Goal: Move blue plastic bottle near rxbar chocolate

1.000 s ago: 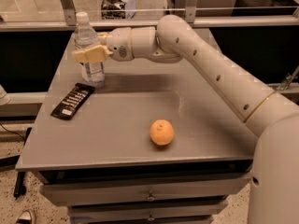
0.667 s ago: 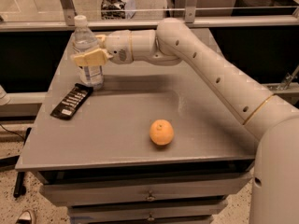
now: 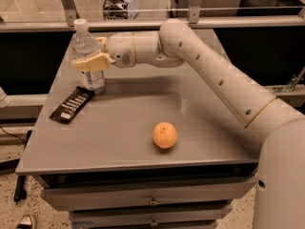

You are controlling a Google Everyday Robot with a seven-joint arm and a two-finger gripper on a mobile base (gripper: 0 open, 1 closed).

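The blue plastic bottle (image 3: 86, 41), clear with a white cap, stands upright at the far left of the grey table (image 3: 119, 123). My gripper (image 3: 88, 57) reaches in from the right and is opening around the bottle's middle, with one pale finger (image 3: 91, 62) across its front. The rxbar chocolate (image 3: 71, 104), a flat black bar with white lettering, lies just in front of the bottle's base and slightly left of it. The bottle's base is close to the bar's far end.
An orange (image 3: 165, 135) lies near the table's front middle. My white arm (image 3: 214, 75) spans the table's right half. Behind the table runs a rail with a glass panel (image 3: 143, 13). Drawers (image 3: 152, 199) sit under the tabletop.
The gripper and bottle have shifted slightly left and toward the front, closer to the black bar. The bar has shifted slightly left; the orange has not moved.
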